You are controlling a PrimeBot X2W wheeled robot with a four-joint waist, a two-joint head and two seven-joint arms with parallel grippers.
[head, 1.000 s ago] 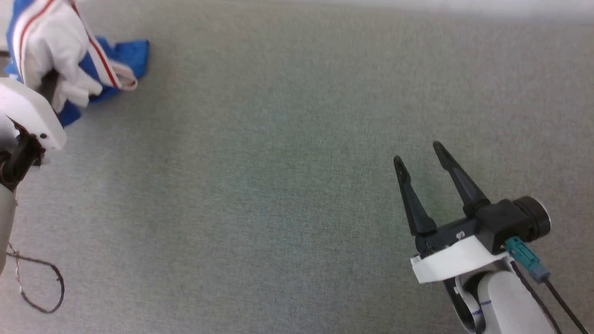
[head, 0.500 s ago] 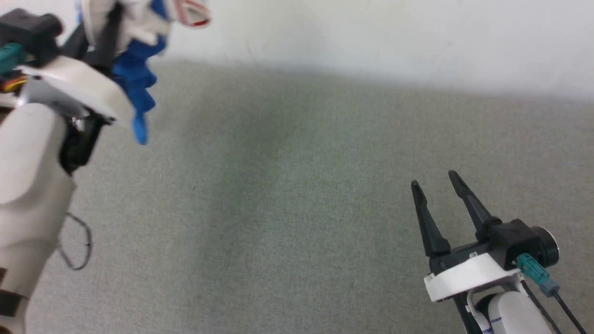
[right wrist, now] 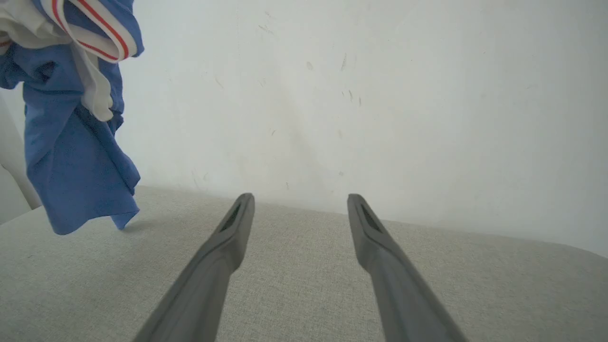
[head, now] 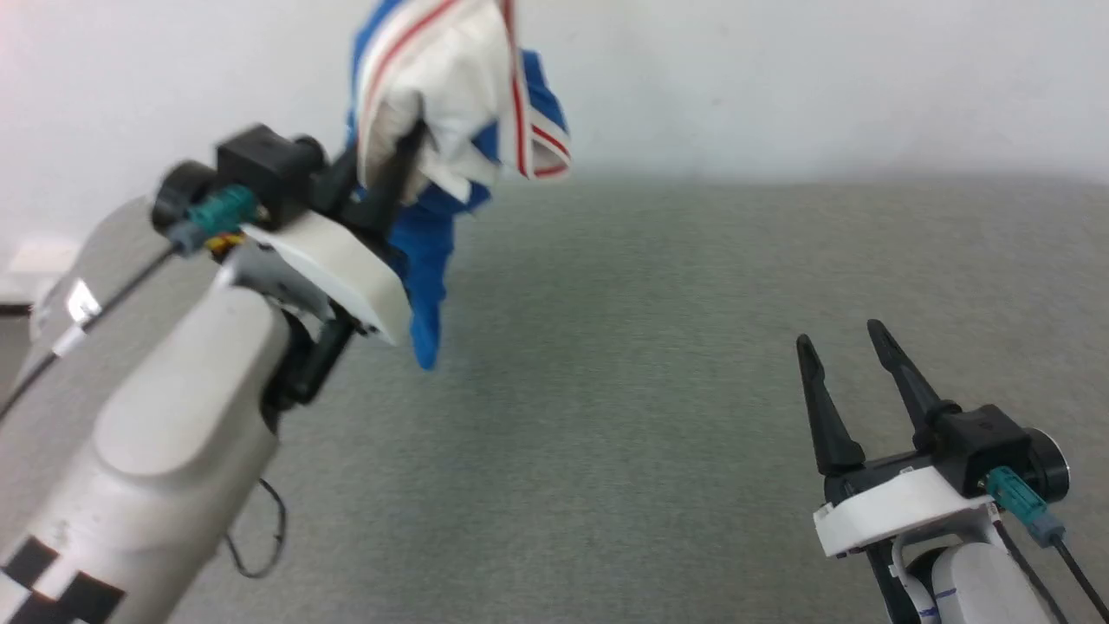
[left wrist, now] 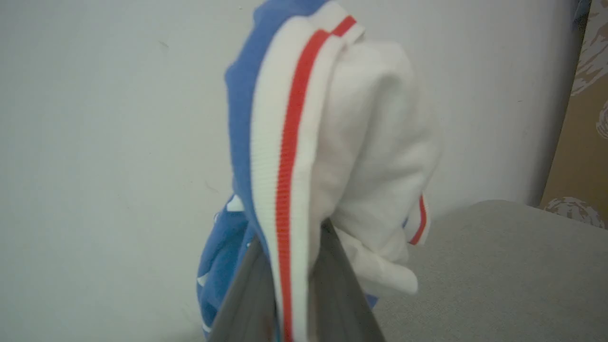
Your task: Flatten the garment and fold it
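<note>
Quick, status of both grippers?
Left gripper: shut on the garment.
Right gripper: open, holding nothing.

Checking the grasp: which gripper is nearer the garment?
Left. The left gripper is shut on the garment; the right gripper is open, apart from it, off to its right.

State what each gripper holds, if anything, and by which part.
The left gripper grips the garment by its red-and-white striped trim; the right gripper holds nothing.

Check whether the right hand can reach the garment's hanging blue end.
Probably yes: the right hand is open and nothing stands between it and the garment dangling from the left hand.
</note>
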